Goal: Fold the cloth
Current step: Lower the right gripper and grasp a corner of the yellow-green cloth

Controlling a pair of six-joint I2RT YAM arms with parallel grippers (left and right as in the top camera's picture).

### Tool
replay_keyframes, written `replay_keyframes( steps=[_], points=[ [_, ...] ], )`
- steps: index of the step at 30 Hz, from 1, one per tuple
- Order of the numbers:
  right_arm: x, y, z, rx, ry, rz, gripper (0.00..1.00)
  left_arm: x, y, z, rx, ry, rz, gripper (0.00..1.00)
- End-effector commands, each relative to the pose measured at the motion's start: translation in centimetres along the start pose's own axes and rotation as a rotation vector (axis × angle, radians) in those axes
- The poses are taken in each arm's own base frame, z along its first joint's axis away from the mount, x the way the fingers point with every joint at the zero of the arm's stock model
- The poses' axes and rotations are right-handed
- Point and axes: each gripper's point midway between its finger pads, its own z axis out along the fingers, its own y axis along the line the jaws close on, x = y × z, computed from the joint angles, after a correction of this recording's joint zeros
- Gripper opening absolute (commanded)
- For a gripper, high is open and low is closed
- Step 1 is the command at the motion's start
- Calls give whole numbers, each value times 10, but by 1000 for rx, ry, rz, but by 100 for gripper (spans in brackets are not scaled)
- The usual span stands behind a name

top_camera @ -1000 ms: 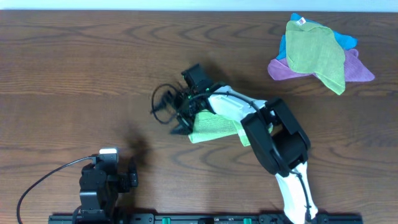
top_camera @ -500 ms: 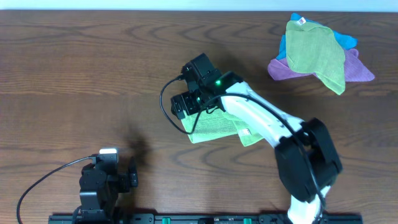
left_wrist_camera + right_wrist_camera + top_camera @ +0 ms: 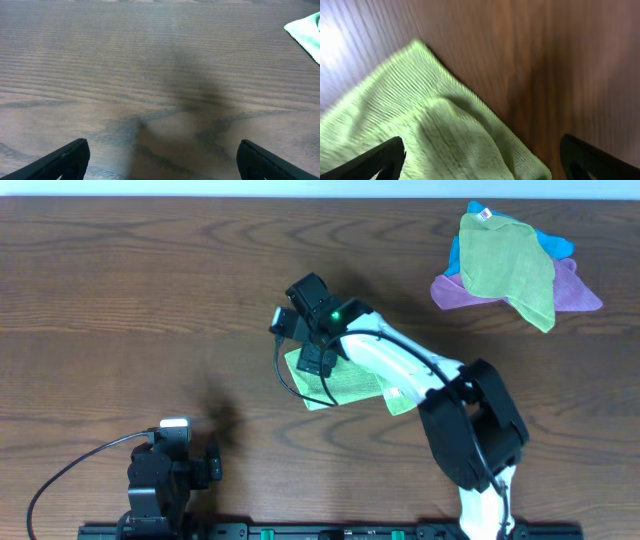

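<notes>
- My right claw [image 3: 303,340] hangs open over the 10 o'clock end of the light green cloth [image 3: 350,385]. The wrist view shows both tips spread wide with nothing between them.
- The cloth lies near the middle of the tabletop [image 3: 150,300], already doubled into a small rectangle. A soft hump shows just behind the corner under me.
- My left claw [image 3: 162,160] is parked at 7 o'clock, open and empty, with only a cloth corner showing far off in its view.
- I judge the step in hand to be taking this corner for 1 more fold.
- To do it well, I should come down straight with 1 tip on each side of the edge and close on all layers at once.
- Then I should carry it low toward 4 o'clock and line up the edges before letting go.
- The pile of other cloths [image 3: 510,265] at 2 o'clock is well apart and needs no care.
</notes>
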Motion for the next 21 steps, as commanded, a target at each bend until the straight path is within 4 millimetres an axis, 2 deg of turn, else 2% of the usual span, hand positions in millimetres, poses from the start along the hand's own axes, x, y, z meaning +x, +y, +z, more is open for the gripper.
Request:
replay_keyframes(
  steps=[1,3,5,8,13,17,21],
  points=[
    [7,-5,-2,-25,-2,-67,99,15,-1,4,5,47,17,95],
    [10,5,-3,-93,-12,-56,99,15,-1,4,5,47,17,95],
    [10,13,-4,-151,-35,-40,93,15,-1,4,5,47,17,95],
    [1,30,-8,-262,-108,-6,88,15,-1,4,5,47,17,95],
    [-12,51,-17,-393,-193,25,87,15,-1,4,5,47,17,95],
    [-17,52,-18,-401,-219,21,86,15,-1,4,5,47,17,95],
    [-25,37,-11,-328,-240,10,85,15,-1,4,5,47,17,95]
  ],
)
